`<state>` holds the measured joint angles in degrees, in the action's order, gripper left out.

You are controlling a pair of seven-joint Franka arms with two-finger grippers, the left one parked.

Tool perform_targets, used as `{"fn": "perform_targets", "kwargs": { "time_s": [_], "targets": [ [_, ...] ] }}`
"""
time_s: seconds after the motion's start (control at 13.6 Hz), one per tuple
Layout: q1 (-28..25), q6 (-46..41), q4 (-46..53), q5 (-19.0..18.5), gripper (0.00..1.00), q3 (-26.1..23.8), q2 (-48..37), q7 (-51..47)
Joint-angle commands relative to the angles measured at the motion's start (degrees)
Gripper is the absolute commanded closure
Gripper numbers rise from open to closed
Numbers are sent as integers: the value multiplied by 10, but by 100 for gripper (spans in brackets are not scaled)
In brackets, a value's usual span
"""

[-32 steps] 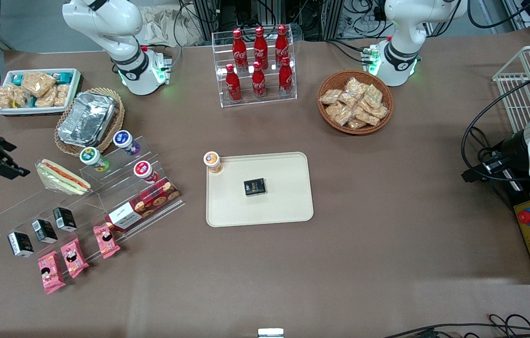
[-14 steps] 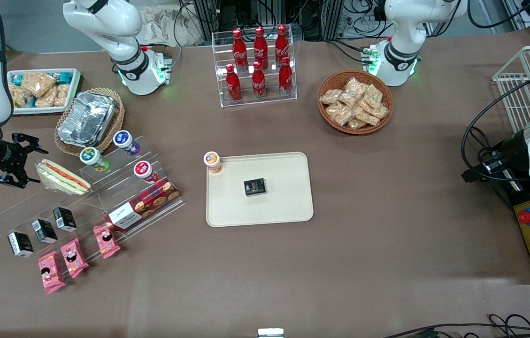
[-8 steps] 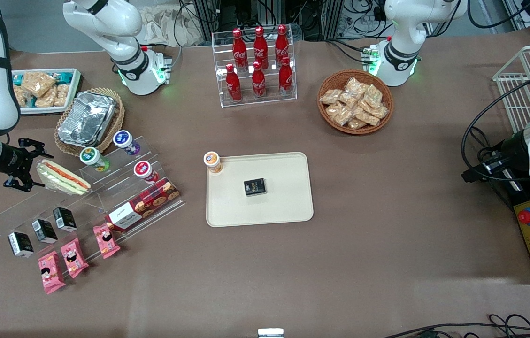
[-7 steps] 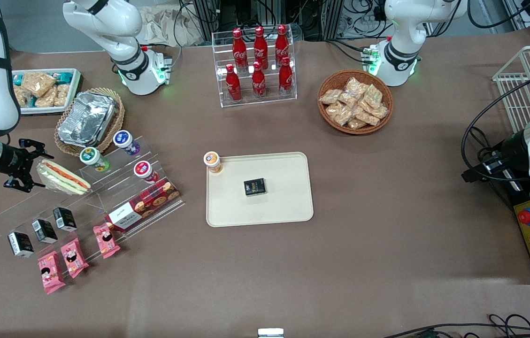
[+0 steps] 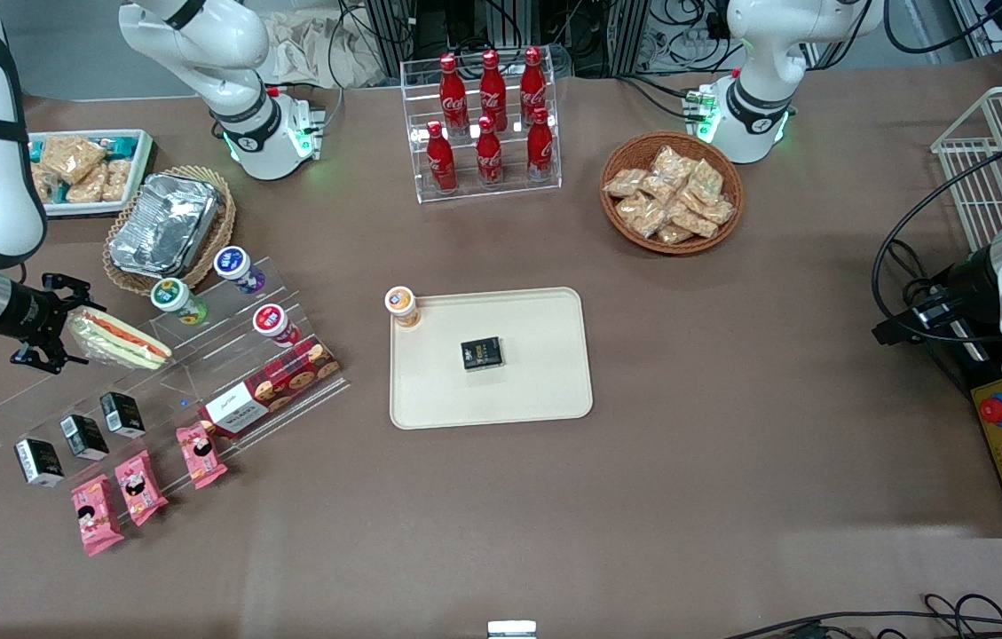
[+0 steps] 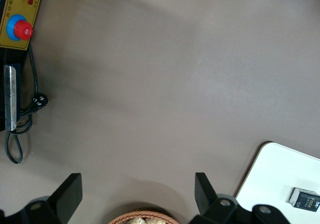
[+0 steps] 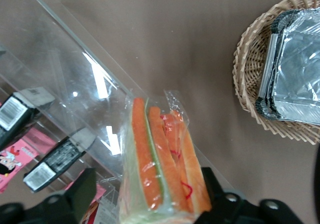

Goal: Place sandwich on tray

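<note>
Reaching in at the left edge of the front frame, the right arm's tool [image 5: 57,328] sits level with the blunt end of the sandwich [image 5: 117,339], its two dark fingers [image 5: 64,286] spread, one on each side of the wrapped wedge. In the wrist camera the sandwich [image 7: 162,171] fills the gap between the two black fingers [image 7: 77,194], orange and green filling showing through the clear wrap; whether the pads actually touch the wrap I cannot tell. The wedge lies on the upper step of a clear acrylic display stand [image 5: 199,355], toward the working arm's end of the surface [image 5: 731,461].

On that stand, three yogurt cups [image 5: 271,321] stand close by the sandwich, a red cookie box [image 5: 274,383] lies nearer the front camera, and small black cartons [image 5: 83,435] line a lower step. Pink snack packets [image 5: 137,486] lie at the stand's foot, lower left of the frame. A wicker basket holding a foil container [image 5: 165,222] is just above the sandwich in the frame.

The cream tray [image 5: 536,390] lies at mid-frame, well apart from the sandwich, carrying a small black carton [image 5: 482,353] and an orange-lidded cup [image 5: 401,304] at one corner.
</note>
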<state>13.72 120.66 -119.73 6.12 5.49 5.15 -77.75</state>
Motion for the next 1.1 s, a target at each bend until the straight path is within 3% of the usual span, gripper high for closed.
{"fn": "perform_targets", "kwargs": {
  "time_s": [0.0, 0.07, 0.22, 0.29, 0.59, 1.03],
  "targets": [
    [-1, 9, 3, 13, 51, -1, -1, -6],
    [-1, 9, 4, 13, 54, -1, -2, -6],
    [0, 9, 3, 13, 73, -2, -4, -5],
    [0, 9, 4, 13, 75, -2, -7, -4],
    [3, 0, 39, 36, 75, -1, -16, -5],
    [-4, -60, 152, 34, 75, -7, -22, 48]
  ]
}}
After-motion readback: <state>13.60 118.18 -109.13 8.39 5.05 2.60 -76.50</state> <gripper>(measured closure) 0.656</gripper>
